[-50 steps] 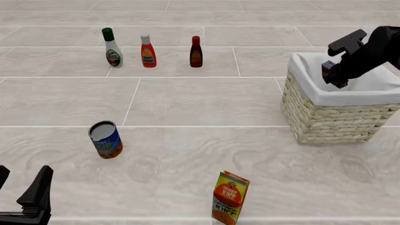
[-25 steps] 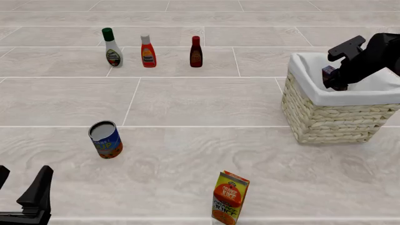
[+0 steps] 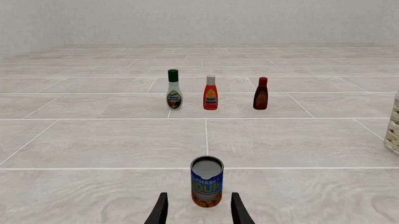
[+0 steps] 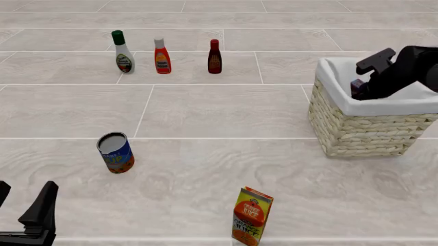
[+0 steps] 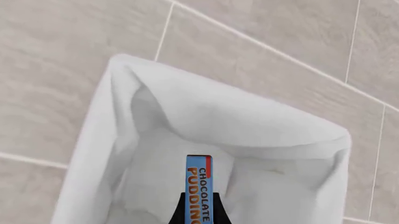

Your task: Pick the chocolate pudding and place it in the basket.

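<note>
Two tools are mine to watch. My right tool (image 4: 360, 82) is inside the basket (image 4: 362, 133), below the level of its white-lined rim, with the pudding (image 5: 199, 186) pinched edge-on between its fingers; from the right wrist I read "CHOCOLATE PUDDING" on the narrow blue face. In the front view only a dark sliver of the pudding (image 4: 356, 86) shows above the cloth, close to the basket's left wall. Whether the carton touches the basket floor I cannot tell.

My left tool (image 3: 199, 212) hangs low at the near left corner of the worktop (image 4: 226, 113), fingers apart and holding nothing. From the left wrist, the can (image 3: 207, 181) stands upright just ahead of the fingertips, not touching them.

Three bottles line the far side: a green-capped dressing (image 4: 123, 52), a red ketchup (image 4: 162, 56) and a dark sauce (image 4: 215, 57), all upright and spaced apart. An orange juice carton (image 4: 252, 216) stands at the near edge, well apart from the can (image 4: 115, 152).
</note>
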Available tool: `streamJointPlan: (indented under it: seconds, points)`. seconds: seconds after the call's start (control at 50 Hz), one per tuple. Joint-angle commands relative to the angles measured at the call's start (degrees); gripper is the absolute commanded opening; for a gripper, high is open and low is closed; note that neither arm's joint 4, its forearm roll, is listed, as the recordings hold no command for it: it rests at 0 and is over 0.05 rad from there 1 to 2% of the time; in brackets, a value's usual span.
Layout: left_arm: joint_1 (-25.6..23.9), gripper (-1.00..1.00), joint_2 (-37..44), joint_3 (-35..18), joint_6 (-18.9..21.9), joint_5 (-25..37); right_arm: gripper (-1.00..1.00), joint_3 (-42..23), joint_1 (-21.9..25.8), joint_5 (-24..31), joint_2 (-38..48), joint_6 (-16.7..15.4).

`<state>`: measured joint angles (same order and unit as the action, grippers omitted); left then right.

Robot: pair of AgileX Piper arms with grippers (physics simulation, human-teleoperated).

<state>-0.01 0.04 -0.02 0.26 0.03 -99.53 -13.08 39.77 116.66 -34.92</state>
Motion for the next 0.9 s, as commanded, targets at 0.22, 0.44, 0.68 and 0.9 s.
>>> streamJointPlan:
  seconds: [0.22, 0.44, 0.68, 0.9]
  points:
    - [0.0, 1.0, 0.04, -0.01, -0.07, -0.04, -1.0, -0.83, -0.7, -0.07, 0.39, 0.68]
    - [0.0, 1.0, 0.04, -0.01, -0.07, -0.03, 1.0, -1.07, -0.96, -0.23, 0.15, 0.36]
    - [0.0, 1.0, 0.04, -0.01, -0.08, -0.04, 1.0, -1.54, -1.07, -0.06, 0.19, 0.29]
    - [0.01, 1.0, 0.04, -0.01, -0.08, -0.03, 1.0, -1.8, -0.87, 0.07, 0.19, 0.41]
